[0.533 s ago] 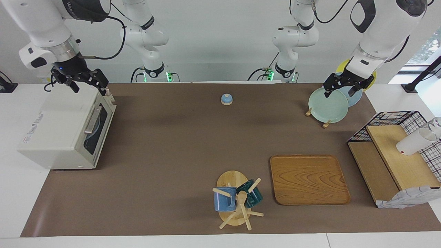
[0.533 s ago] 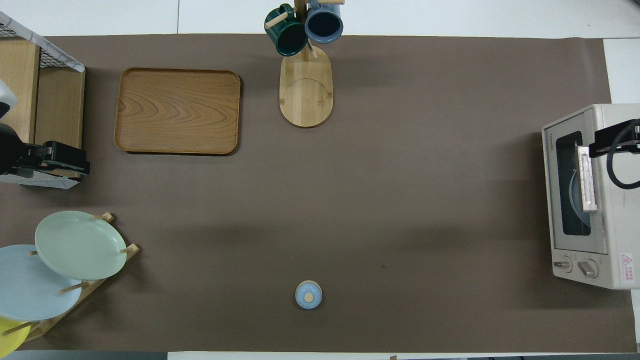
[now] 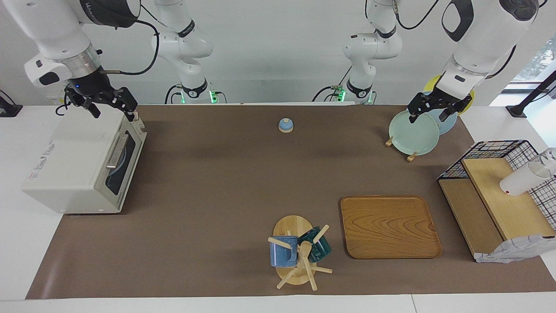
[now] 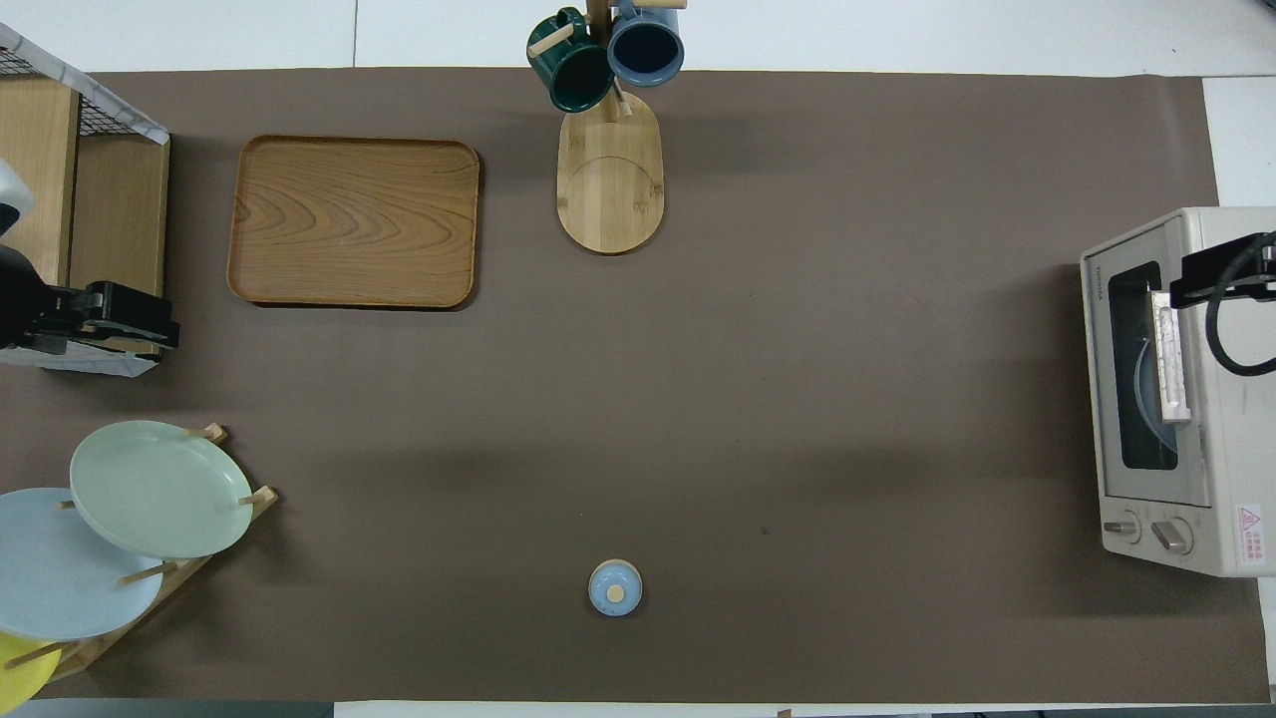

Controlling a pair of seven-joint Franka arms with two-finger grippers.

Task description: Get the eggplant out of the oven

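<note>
You're looking at a robotics lab w/ a mock kitchen setup, not a real home. Four white arms w/ exposed cables are bolted at the edge of a white table (image 3: 17, 243), plain white wall, a brown paper mat (image 3: 217, 182) as work surface. Props are kitchen stuff: toaster oven (image 3: 78, 161), plate rack (image 3: 412, 130) w/ pastel plates, mug tree (image 3: 297, 256), wooden tray (image 3: 388, 226), wire-and-wood shelf (image 3: 495, 195). All spaced out neatly like test stations; no sink, no counters, no cabinets.

Bright, even light from above; soft arm shadows on the mat (image 3: 217, 182); sharp focus.
</note>
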